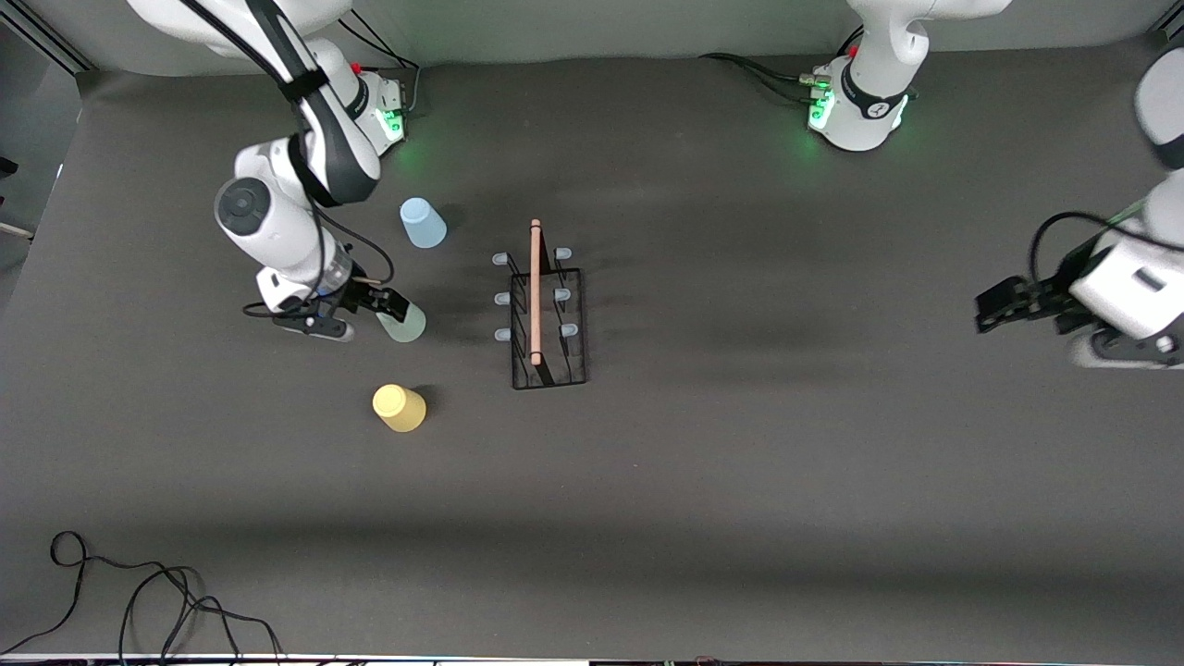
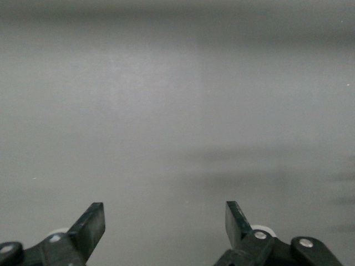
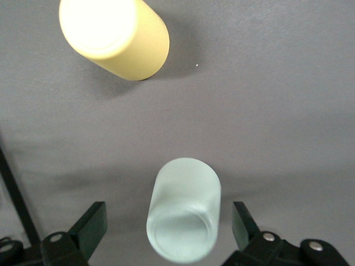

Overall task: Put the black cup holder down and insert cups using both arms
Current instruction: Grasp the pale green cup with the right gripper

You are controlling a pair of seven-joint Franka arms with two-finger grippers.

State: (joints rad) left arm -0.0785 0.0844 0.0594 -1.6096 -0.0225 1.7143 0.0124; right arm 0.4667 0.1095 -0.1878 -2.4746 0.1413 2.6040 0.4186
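now, with the black cup holder [image 1: 548, 319] set mid-table, my right gripper [image 3: 169, 224] nears the grey-green cup [image 3: 184, 216] with fingers apart, not yet gripping, so reaching it comes next, while my left gripper [image 2: 165, 224] moves spread and empty.

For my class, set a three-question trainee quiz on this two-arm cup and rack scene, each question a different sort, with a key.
1. True or false: a cup already hangs on the black cup holder.
2. Which cup are the open fingers of the right gripper nearing? A light blue cup B grey-green cup C yellow cup
3. Fill in: the left gripper, over bare table, is ____.

Key: 1 false; 2 B; 3 open.
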